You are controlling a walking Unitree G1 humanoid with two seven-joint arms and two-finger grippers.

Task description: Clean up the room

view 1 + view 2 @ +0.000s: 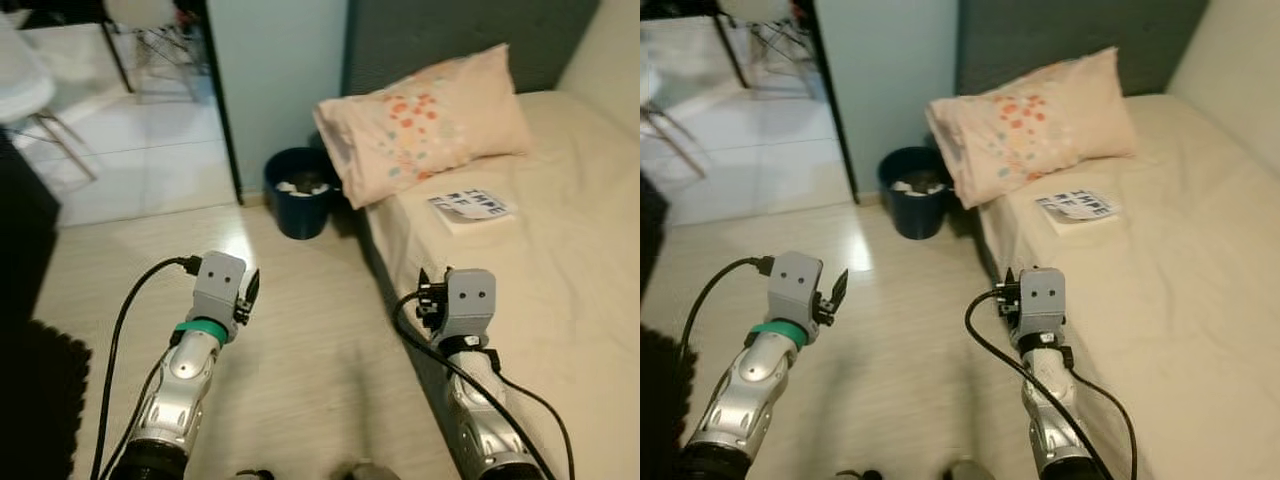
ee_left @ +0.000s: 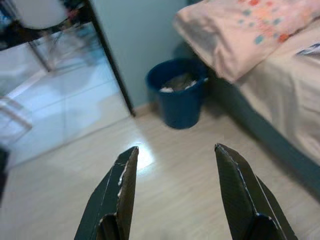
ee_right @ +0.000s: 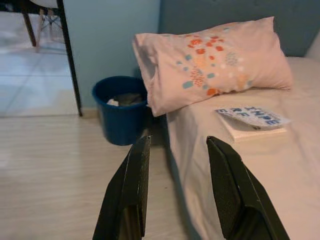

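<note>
While we stand on the pale wood floor point(image 1: 300, 330) beside the bed point(image 1: 560, 300), both our arms reach forward at about the same height. Our left gripper point(image 2: 175, 190) hovers over the floor with its two fingers point(image 2: 120, 185) spread apart and nothing between them. Our right gripper point(image 3: 177, 185) hangs at the near edge of the bed, its two fingers point(image 3: 135, 180) likewise parted and empty.

We count one pillow point(image 1: 425, 120), pink with orange and blue dots, lying at the head of the bed and jutting out past the mattress edge. One book point(image 1: 470, 208) with blue letters on a white cover lies flat on the sheet just below the pillow, apart from it. One dark blue bin point(image 1: 300, 192) stands on the floor against the light blue wall point(image 1: 280, 70), tucked beside the corner of the bed and partly under the overhanging pillow; we see crumpled white scraps inside it. Both grippers are well apart from the bin, the pillow and the book.

Through the doorway on our left lies a white tiled floor point(image 1: 130, 150), where we make out thin chair legs point(image 1: 60, 140). One dark rug point(image 1: 40, 400) lies at the left edge of the wood floor.
</note>
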